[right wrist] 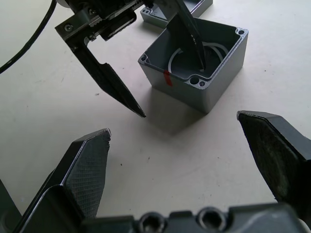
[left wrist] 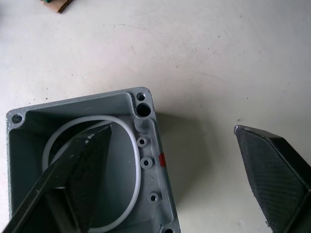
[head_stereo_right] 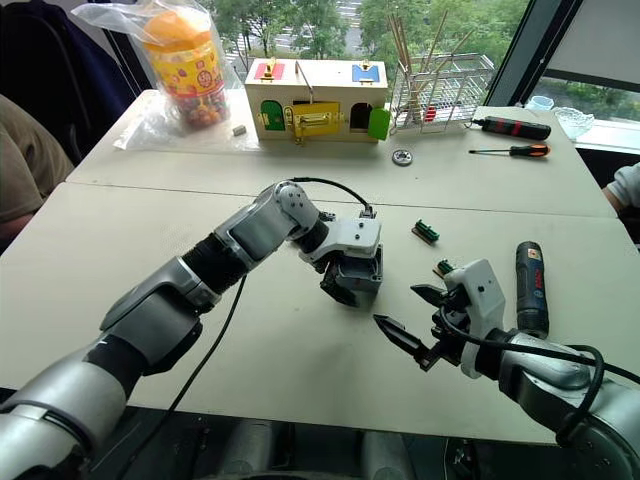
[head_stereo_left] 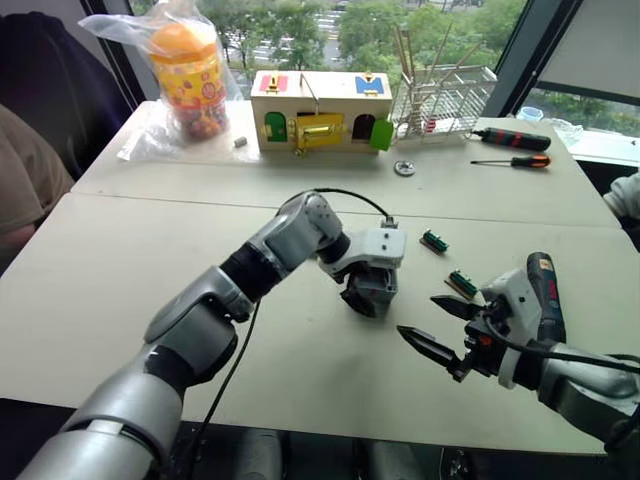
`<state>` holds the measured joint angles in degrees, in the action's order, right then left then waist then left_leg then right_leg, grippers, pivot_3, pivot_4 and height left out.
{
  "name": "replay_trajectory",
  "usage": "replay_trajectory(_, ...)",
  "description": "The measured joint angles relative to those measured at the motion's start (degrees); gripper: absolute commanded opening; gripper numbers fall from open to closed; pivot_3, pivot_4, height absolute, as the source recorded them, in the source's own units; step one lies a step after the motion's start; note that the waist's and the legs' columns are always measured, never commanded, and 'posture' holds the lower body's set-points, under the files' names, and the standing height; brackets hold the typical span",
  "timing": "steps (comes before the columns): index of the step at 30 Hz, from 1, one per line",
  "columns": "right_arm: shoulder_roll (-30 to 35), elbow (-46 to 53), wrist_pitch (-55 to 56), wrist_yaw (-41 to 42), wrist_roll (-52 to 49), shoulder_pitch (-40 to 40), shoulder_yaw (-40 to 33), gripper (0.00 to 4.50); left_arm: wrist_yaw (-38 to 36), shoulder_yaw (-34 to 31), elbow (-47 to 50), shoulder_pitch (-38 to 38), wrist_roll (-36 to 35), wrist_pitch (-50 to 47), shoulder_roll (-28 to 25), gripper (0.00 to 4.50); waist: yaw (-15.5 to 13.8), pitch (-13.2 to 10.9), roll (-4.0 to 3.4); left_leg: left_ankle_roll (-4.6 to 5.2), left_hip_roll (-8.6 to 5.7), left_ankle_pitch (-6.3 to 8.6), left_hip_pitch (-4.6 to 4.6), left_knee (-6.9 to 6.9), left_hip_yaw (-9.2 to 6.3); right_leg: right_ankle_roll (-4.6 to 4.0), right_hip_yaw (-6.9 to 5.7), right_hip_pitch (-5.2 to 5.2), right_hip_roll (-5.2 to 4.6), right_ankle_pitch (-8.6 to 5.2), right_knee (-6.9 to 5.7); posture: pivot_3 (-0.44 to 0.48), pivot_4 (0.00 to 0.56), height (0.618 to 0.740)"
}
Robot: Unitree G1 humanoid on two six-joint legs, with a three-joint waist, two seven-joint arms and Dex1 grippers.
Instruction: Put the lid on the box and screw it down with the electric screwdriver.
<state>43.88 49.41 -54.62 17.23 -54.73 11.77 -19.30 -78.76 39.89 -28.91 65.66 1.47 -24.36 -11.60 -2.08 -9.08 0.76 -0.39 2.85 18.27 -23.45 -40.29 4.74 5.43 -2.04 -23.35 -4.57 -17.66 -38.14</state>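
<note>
Nearest, at the right: black two-fingered right gripper, spread wide and empty, low over the pale grey table top, forearm coming in from the near right corner, fingertips directed toward the middle; just beside its wrist, flat on the table with the bit end pointing away, thick black cylindrical electric screwdriver; probably the heaviest thing here, stiff, smooth and round, so likely to roll or twist in a weak pinch; better to take across the thick body near the middle, never by the thin bit.

A little further, in the centre: small grey plastic cube-like box, upright, mouth open, with a red mark on one side and a white ring loose inside; light, hard, with smooth walls, so apt to slide on the table when pushed; best to grasp over one wall or across two opposite walls. Above it, black two-fingered left gripper, fingers parted, one down inside the box and the other outside, straddling one wall but not closed on it; wrist bent downward, arm reaching from the near left.

Just behind the box: shallow square grey plastic lid, seen only in part; surely light and thin; to be pinched at the rim, and kept level over the screw holes.

Further: two small green parts; at the far edge, wooden box with coloured doors.
</note>
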Motion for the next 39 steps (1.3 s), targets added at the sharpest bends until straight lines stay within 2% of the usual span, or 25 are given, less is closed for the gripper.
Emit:
replay_trajectory(5,-0.3,0.2,0.6,-1.1,0.1,1.2,-0.1,4.50,0.2,0.1,-1.7,0.0,2.9,1.3,0.9,0.05,-0.1,0.0,0.00,0.02,-0.01,-0.02,0.00,-0.01,0.00,0.00,0.00,0.01,-0.01,0.00,-0.01,0.000,0.150,0.708)
replay_trajectory(13,-1.3,0.4,2.6,-2.0,1.4,2.5,-0.1,4.50,-0.8,-0.3,-3.2,0.2,5.5,5.6,1.0,0.05,-0.1,0.0,-0.01,0.02,-0.01,-0.02,0.00,-0.01,-0.01,0.00,0.00,0.02,-0.01,0.00,0.00,0.000,0.150,0.708)
replay_trajectory(17,-1.4,0.4,2.9,-2.0,1.7,3.7,-0.1,4.50,-3.0,-0.7,-8.8,1.2,5.5,16.7,0.8,0.05,-0.1,0.0,0.00,0.02,-0.01,-0.03,0.01,-0.02,-0.01,-0.01,0.00,0.02,-0.01,0.00,-0.03,0.000,0.150,0.708)
replay_trajectory(21,-1.4,0.5,3.4,-2.0,1.7,5.6,-0.7,4.50,-11.3,-1.4,-16.1,4.9,4.0,31.6,-1.0,0.05,-0.1,0.0,0.00,0.03,-0.01,-0.03,0.00,-0.02,0.01,-0.01,0.00,0.01,-0.01,0.00,-0.02,0.000,0.150,0.708)
replay_trajectory(23,-1.5,0.7,3.8,-2.1,1.8,6.2,-1.3,4.50,-13.0,-1.0,-19.0,6.6,2.7,36.4,-1.6,0.05,-0.1,0.0,0.00,0.03,-0.02,-0.03,0.00,-0.02,0.01,-0.01,0.00,0.01,-0.01,0.00,-0.01,0.000,0.150,0.708)
replay_trajectory(31,-2.6,3.2,5.0,-3.2,2.2,8.8,-1.7,4.50,-13.6,2.7,-26.3,7.4,0.0,45.2,-0.2,0.05,-0.1,0.0,0.01,0.03,-0.03,-0.02,-0.01,-0.05,0.00,-0.01,-0.01,0.02,-0.03,0.01,-0.01,0.000,0.150,0.708)
replay_trajectory(34,-2.7,3.3,5.1,-3.4,2.3,8.9,-1.7,4.50,-13.6,3.7,-27.5,7.4,-1.0,46.1,0.4,0.81,-0.1,0.0,0.01,0.03,-0.03,-0.03,-0.01,-0.06,-0.01,-0.01,-0.01,0.02,-0.03,0.01,-0.03,0.000,0.150,0.708)
replay_trajectory(38,-2.5,3.3,5.1,-3.3,2.3,8.7,-1.7,4.50,-13.6,4.3,-29.0,7.7,-1.2,46.2,0.3,2.69,0.0,0.0,0.01,0.03,-0.02,-0.03,0.00,-0.08,-0.03,-0.01,-0.01,0.02,-0.01,0.00,-0.06,0.000,0.150,0.708)
replay_trajectory(39,-2.2,3.2,5.0,-3.1,2.3,8.4,-1.7,4.50,-13.6,4.2,-29.1,7.8,-1.5,45.9,0.1,2.69,0.0,0.0,0.01,0.03,-0.02,-0.03,0.00,-0.09,-0.03,-0.01,-0.01,0.02,-0.02,0.01,-0.07,0.000,0.150,0.708)
